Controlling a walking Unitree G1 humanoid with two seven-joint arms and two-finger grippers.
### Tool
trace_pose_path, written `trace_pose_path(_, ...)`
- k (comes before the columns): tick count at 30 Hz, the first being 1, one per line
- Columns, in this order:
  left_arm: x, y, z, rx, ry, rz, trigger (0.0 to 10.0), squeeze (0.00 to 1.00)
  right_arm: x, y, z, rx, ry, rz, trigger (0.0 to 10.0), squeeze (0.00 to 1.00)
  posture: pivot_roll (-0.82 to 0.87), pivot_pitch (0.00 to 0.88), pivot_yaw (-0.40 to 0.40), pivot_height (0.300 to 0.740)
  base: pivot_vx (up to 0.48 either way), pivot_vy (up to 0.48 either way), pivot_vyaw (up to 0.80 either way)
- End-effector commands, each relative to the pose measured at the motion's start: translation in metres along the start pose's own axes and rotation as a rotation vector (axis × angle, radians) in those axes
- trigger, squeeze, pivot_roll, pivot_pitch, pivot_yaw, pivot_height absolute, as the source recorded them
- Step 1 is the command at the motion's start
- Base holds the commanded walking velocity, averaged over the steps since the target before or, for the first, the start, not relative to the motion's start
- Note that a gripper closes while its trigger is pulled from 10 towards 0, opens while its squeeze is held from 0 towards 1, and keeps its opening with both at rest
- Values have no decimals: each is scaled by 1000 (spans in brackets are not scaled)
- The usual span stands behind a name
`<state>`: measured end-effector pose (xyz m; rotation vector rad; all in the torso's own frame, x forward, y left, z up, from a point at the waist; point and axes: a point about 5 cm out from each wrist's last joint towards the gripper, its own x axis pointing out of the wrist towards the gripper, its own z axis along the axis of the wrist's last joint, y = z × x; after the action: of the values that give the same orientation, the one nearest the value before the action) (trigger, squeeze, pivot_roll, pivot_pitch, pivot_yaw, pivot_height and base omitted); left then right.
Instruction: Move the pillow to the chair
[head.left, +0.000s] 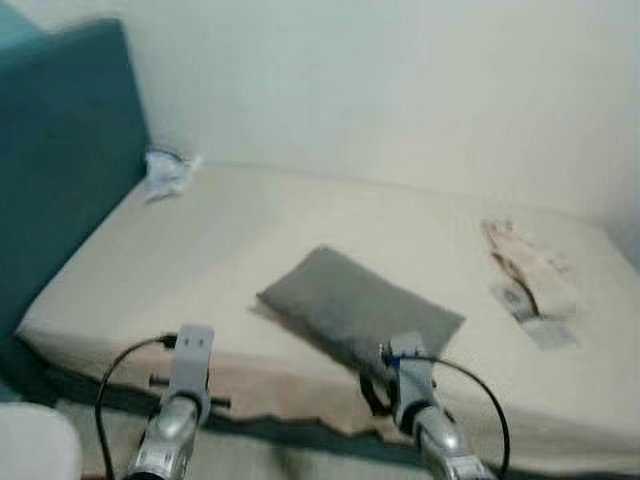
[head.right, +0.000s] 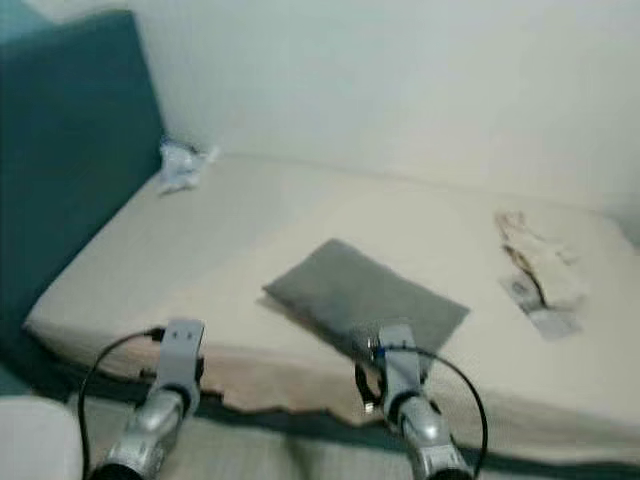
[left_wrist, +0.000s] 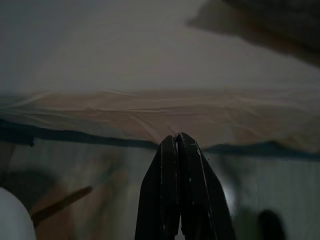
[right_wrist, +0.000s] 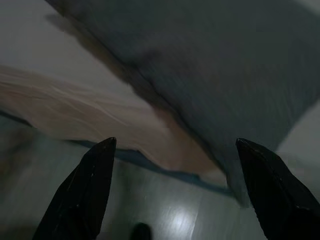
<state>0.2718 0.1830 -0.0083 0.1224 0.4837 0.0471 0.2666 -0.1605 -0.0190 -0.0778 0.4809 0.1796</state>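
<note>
Both silver arms reach toward the bed (head.left: 200, 250). On its near edge lies the grey pillow (head.left: 360, 305), ahead of the right gripper (right_wrist: 175, 145), whose wrist view shows fingers spread wide. Left gripper (left_wrist: 177, 142) is pressed closed, pointing at the bed's edge. Crumpled paper (head.left: 168, 172) sits by the teal headboard (head.left: 60, 150).

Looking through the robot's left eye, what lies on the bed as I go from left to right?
Teal headboard → crumpled white cloth → grey pillow → pale bundle with a tag.
</note>
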Motion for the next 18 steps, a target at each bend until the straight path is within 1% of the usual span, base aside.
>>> trace_pose_path(1,1,-3,0,18,9,-14,10000,0,-1,-7,1,27,-11,-37,10000,0,-42,63,-20,740,0,0,-800)
trace_pose_path(10,1,-3,1,15,5,-16,10000,0,0,-8,3,27,-16,-43,10000,0,-48,64,-30,740,0,0,-800)
trace_pose_path(14,2,-2,1,1,4,-8,10000,0,0,-8,5,26,-25,-38,10000,0,-49,61,-36,740,0,0,-719)
trace_pose_path(18,2,-4,4,-21,-19,-2,10000,0,1,-7,9,6,-43,-9,10000,0,-49,59,-40,740,0,0,0)
